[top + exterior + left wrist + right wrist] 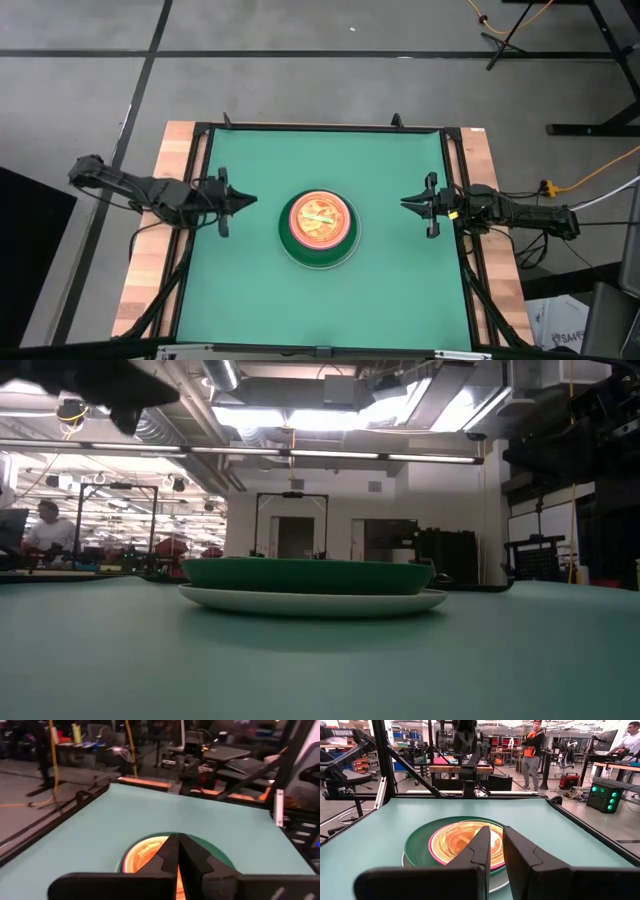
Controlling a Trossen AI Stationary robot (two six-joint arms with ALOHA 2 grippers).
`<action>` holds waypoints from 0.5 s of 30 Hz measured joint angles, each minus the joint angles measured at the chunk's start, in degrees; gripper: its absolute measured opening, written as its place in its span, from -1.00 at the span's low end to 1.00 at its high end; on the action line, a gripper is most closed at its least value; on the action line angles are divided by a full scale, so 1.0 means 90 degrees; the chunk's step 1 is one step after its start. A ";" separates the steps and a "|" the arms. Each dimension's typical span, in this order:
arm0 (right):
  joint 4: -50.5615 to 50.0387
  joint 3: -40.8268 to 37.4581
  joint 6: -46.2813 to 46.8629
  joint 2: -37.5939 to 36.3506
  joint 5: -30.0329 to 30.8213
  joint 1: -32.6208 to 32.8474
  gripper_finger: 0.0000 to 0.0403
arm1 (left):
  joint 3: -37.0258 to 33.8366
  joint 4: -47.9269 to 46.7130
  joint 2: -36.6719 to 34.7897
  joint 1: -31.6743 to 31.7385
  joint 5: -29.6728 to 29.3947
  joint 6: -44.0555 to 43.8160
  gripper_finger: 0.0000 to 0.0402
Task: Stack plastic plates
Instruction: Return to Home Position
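Observation:
The plastic plates (320, 230) sit in one stack at the table's middle. A pale plate (310, 601) lies at the bottom on the mat, with the dark green plate (310, 575) resting on it. Smaller translucent pink and orange plates (462, 840) lie inside, and lime green shows through them. The other plates are hidden in the stack. My left gripper (252, 200) hovers left of the stack, shut, touching nothing. My right gripper (404, 204) hovers right of it, its fingertips (496, 832) a narrow gap apart, holding nothing.
The green mat (250, 290) is bordered by a black frame (320, 127) and wooden side strips (150, 260). Bare mat lies on every side of the stack. Beyond the far edge are workshop benches and people (532, 750).

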 joint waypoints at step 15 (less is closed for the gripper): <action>0.0000 0.0000 0.0000 0.0001 0.0000 -0.0005 -0.80 | -0.2248 0.1766 -0.2192 0.0282 0.0348 0.1072 -1.00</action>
